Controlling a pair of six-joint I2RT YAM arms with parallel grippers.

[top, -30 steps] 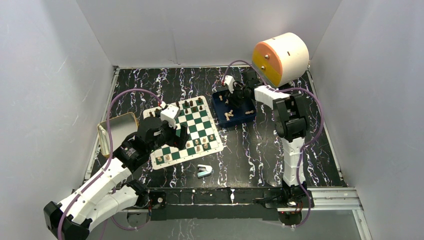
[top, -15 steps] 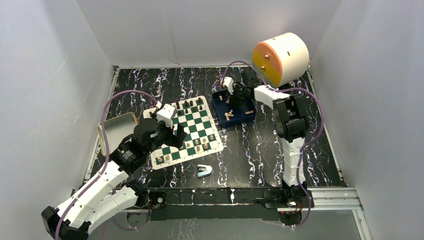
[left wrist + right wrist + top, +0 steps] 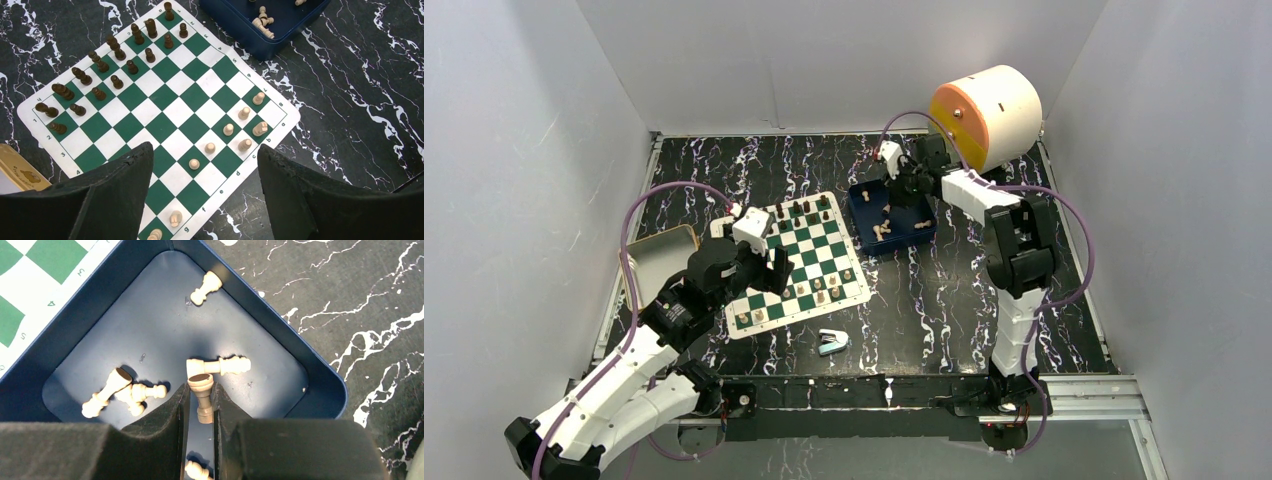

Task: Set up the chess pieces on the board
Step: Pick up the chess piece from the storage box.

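Observation:
The green-and-white board (image 3: 809, 250) lies left of centre. Dark chess pieces (image 3: 115, 65) stand in two rows along its far side, and several light ones (image 3: 243, 115) stand near the closer edge. My left gripper (image 3: 776, 268) hovers open above that edge (image 3: 205, 150), holding nothing. My right gripper (image 3: 894, 190) is over the dark blue tray (image 3: 864, 215). It is shut (image 3: 200, 390) on a light tan piece (image 3: 202, 400), whose round base is at the fingertips. More light pieces (image 3: 217, 365) lie loose on the tray floor (image 3: 165, 325).
A tan open tin (image 3: 659, 260) sits left of the board. A small light-blue stapler-like object (image 3: 832, 341) lies near the front edge. A large orange-and-white cylinder (image 3: 984, 115) stands at the back right, close behind my right arm.
My right gripper has shut on a light piece in the tray and shifted slightly toward the back. The left arm drew back a little from the board, its jaws still apart.

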